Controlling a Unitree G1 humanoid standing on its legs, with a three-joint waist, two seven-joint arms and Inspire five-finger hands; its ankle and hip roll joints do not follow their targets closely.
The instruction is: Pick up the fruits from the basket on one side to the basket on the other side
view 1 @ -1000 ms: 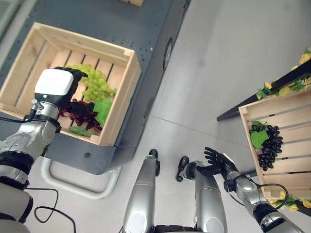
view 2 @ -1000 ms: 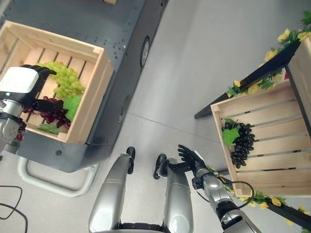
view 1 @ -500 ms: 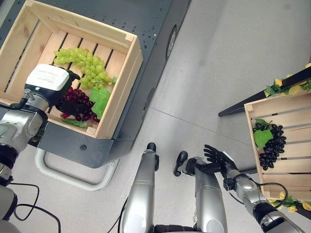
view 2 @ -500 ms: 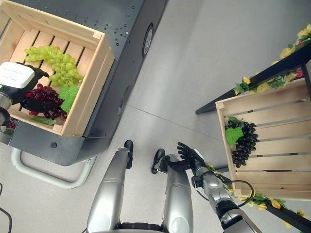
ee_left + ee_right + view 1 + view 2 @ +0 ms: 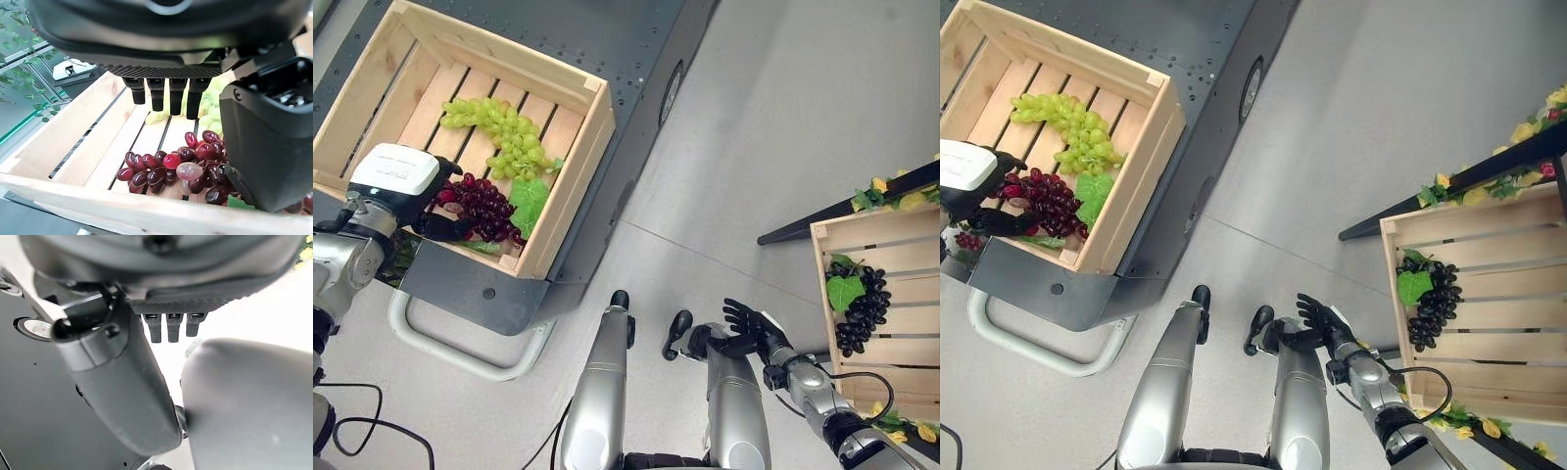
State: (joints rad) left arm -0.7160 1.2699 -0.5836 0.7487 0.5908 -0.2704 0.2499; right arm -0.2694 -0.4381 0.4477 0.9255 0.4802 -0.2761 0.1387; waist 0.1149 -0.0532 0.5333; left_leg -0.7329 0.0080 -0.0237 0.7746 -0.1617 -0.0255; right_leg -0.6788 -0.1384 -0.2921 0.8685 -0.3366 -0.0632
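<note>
One bunch across, two to go, by the look of it. The black grapes [image 5: 863, 309] lie in the right crate [image 5: 884, 233], the one on the flower-trimmed stand, with a green leaf at their top. The left crate [image 5: 570, 188] on the dark surface [image 5: 607, 39] holds the green grapes [image 5: 501, 134] strung across its slats and the red grapes [image 5: 487, 208] in its near corner, a leaf just beside them.

The left hand [image 5: 403, 186] is at that near corner, right against the red grapes. In the left wrist view its fingers [image 5: 157, 93] reach straight out above the bunch and the thumb sits beside it, so it reads as open, nothing gripped yet. The right hand [image 5: 752, 327] hangs low near the right crate, fingers spread, empty.

My guess is that the red grapes are the next pick, with the green ones after.
</note>
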